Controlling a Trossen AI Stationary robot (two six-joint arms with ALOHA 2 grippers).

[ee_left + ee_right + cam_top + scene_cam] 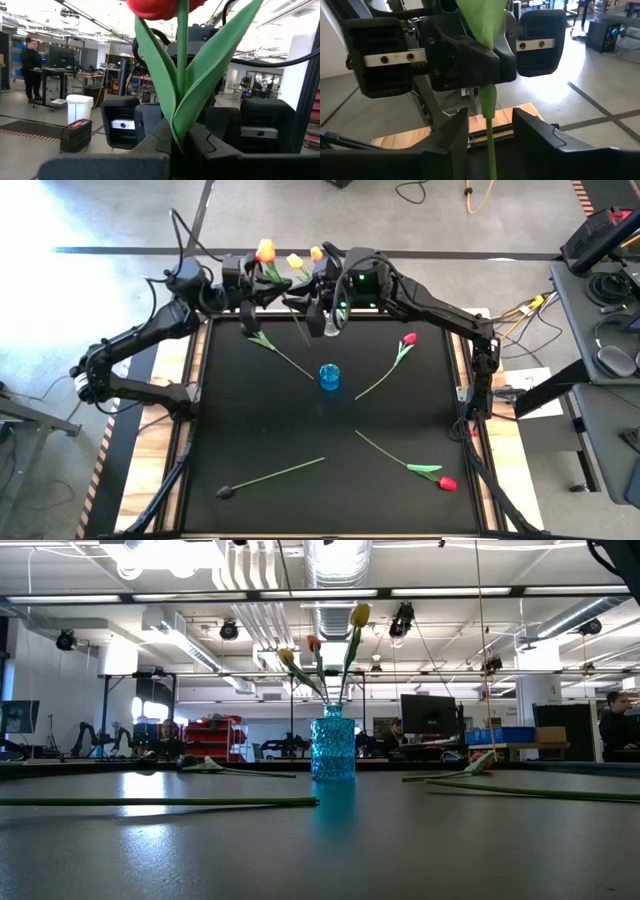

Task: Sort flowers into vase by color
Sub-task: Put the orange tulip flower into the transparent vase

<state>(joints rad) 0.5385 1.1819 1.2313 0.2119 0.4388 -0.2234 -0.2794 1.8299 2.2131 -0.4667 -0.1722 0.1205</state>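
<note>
A tulip with a red-orange head (265,250) stands upright in the air at the table's far edge. My left gripper (177,147) is shut on it, and the head (155,7) and two green leaves rise above the fingers. My right gripper (490,135) faces the left one, open. Its fingers stand on either side of the stem (490,145) below the left gripper, apart from it. A blue vase (330,377) stands mid-table. Yellow (294,260) and orange (316,253) heads show beside the grippers. In the low view three such heads (313,642) rise behind the blue vase (333,750). My left gripper pinches the tulip's stem where the leaves start (178,132), between its two fingers. The fingers come level from the table's left and lie across the stem. The tulip is lifted clear and upright, head above the fingers and stem hanging below (490,107).
Several tulips lie flat on the black mat: a red one right of the vase (408,340), a red one at the near right (445,481), a dark-headed one at the near left (226,492), and a leafy stem left of the vase (265,340). A person (31,65) stands beyond the table.
</note>
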